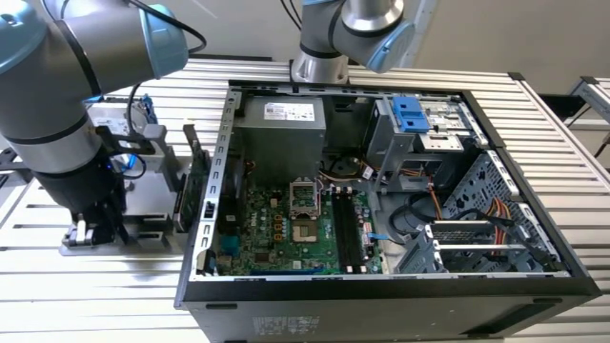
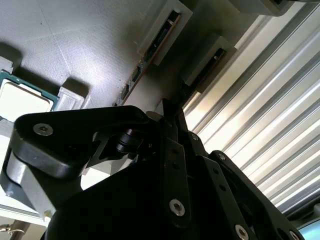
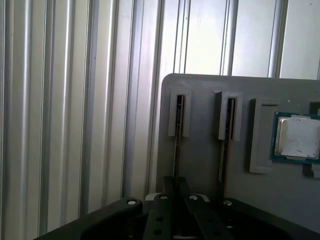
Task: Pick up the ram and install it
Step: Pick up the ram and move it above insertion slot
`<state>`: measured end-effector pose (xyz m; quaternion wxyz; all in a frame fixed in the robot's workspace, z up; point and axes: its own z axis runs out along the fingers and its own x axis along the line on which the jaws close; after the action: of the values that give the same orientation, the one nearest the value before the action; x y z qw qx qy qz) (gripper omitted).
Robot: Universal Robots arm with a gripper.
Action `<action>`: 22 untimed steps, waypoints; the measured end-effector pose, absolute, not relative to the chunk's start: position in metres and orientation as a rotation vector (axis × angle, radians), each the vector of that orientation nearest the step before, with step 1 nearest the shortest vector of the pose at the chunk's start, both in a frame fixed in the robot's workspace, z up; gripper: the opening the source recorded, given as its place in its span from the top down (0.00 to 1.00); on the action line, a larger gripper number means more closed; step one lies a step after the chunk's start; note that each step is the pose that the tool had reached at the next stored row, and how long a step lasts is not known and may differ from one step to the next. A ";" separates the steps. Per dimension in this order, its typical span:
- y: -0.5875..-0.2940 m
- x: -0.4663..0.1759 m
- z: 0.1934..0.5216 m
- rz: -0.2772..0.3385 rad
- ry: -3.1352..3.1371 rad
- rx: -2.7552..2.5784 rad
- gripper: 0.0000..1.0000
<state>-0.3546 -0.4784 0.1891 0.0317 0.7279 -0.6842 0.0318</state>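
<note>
The hand [image 3: 176,183] is pinching narrowly on the ram [image 3: 176,140] in its grey tray [image 3: 200,100] slot, so the pick-up is beginning. Freeing it is calling for a straight pull.

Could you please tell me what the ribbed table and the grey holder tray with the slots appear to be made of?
The table looks like bare aluminium: silvery ribbed slats with a soft sheen. The holder tray seems to be matte grey plastic, possibly printed: dull, faintly textured surface, rounded corner.
</note>
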 end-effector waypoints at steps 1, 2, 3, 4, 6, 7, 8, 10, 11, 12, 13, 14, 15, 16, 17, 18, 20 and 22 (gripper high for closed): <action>-0.478 -0.355 0.189 0.098 -2.107 2.242 1.00; -0.478 -0.355 0.189 0.098 -2.107 2.242 1.00; -0.479 -0.355 0.189 0.098 -2.107 2.242 1.00; -0.478 -0.355 0.189 0.098 -2.107 2.242 1.00; -0.479 -0.355 0.189 0.098 -2.107 2.242 1.00; -0.479 -0.355 0.189 0.098 -2.107 2.242 1.00; -0.479 -0.355 0.189 0.098 -2.107 2.242 1.00; -0.479 -0.355 0.190 0.098 -2.107 2.242 1.00; -0.479 -0.355 0.191 0.098 -2.107 2.242 1.00; -0.479 -0.355 0.192 0.098 -2.107 2.242 1.00; -0.478 -0.355 0.194 0.098 -2.107 2.242 1.00; -0.479 -0.355 0.195 0.098 -2.107 2.242 1.00; -0.478 -0.355 0.196 0.098 -2.107 2.242 1.00; -0.478 -0.355 0.197 0.098 -2.107 2.242 1.00; -0.478 -0.355 0.198 0.098 -2.107 2.242 1.00; -0.478 -0.355 0.199 0.098 -2.107 2.242 1.00; -0.478 -0.355 0.200 0.098 -2.107 2.242 1.00; -0.478 -0.355 0.202 0.098 -2.107 2.242 1.00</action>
<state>-0.3548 -0.4785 0.2018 0.0317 0.7279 -0.6842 0.0318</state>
